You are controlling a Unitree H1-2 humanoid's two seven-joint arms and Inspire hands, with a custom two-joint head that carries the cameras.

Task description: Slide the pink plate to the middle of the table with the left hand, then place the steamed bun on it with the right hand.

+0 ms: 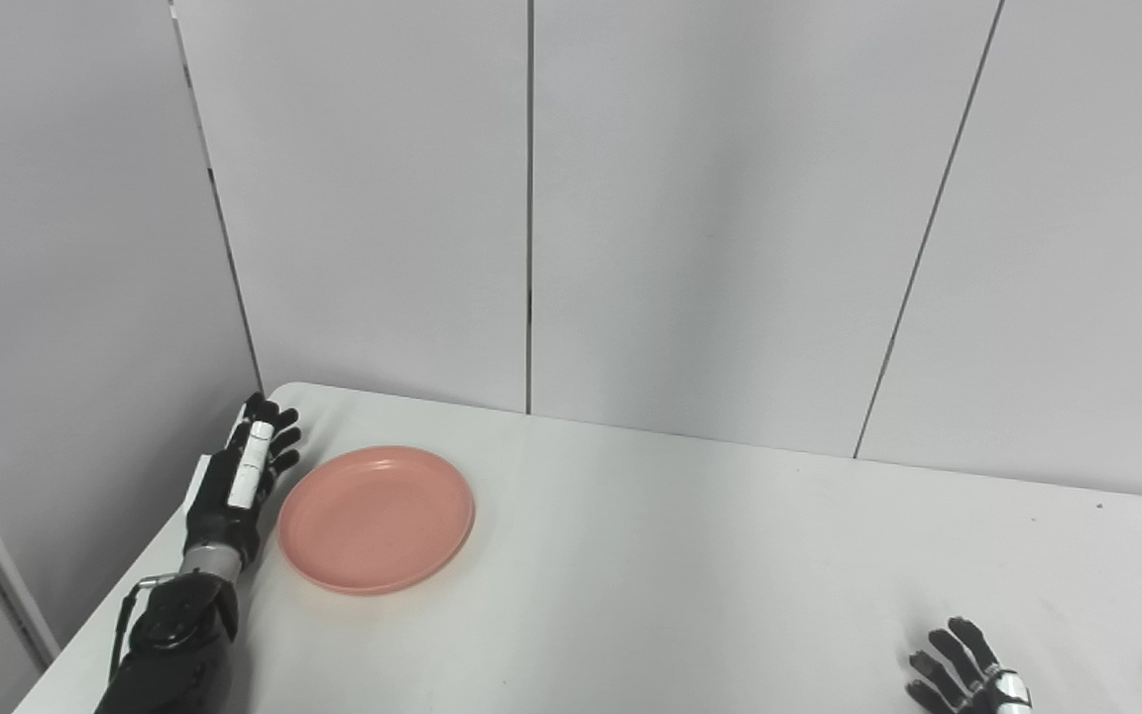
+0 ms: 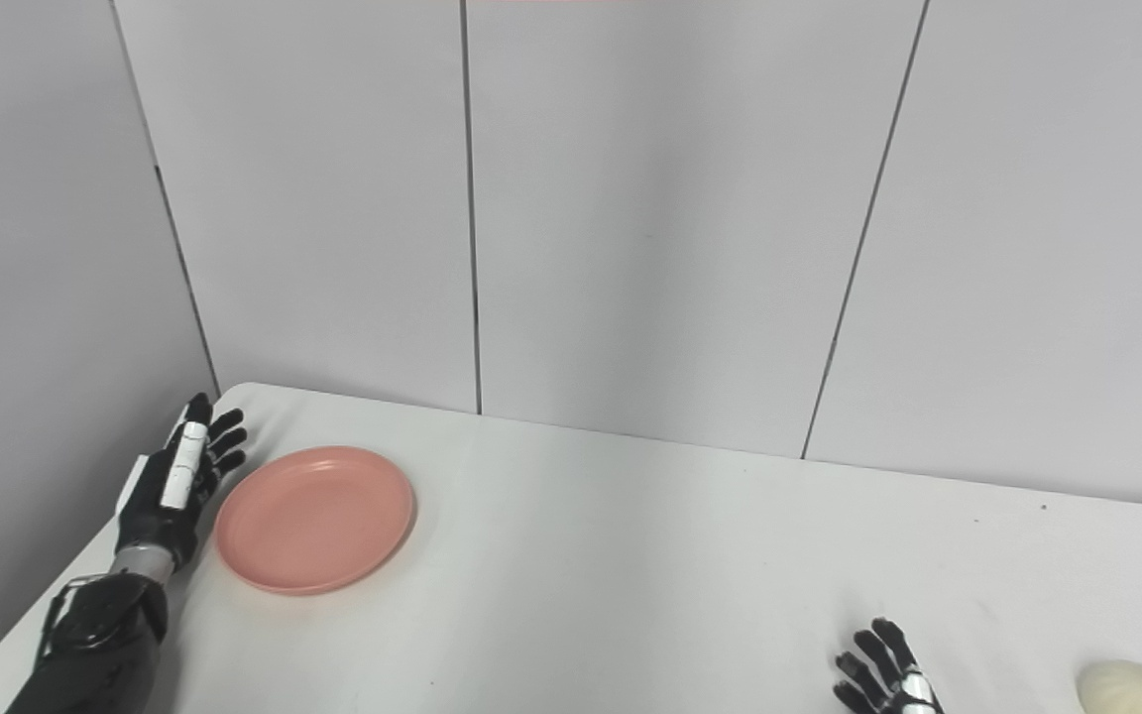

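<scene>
Beside the round pink plate (image 1: 376, 519), left robot hand (image 1: 242, 484) stands open, seemingly untouching.

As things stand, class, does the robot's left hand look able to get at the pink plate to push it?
Probably yes. The left hand stands open just beside the plate, on its left edge, with nothing between them and bare table toward the middle.
</scene>
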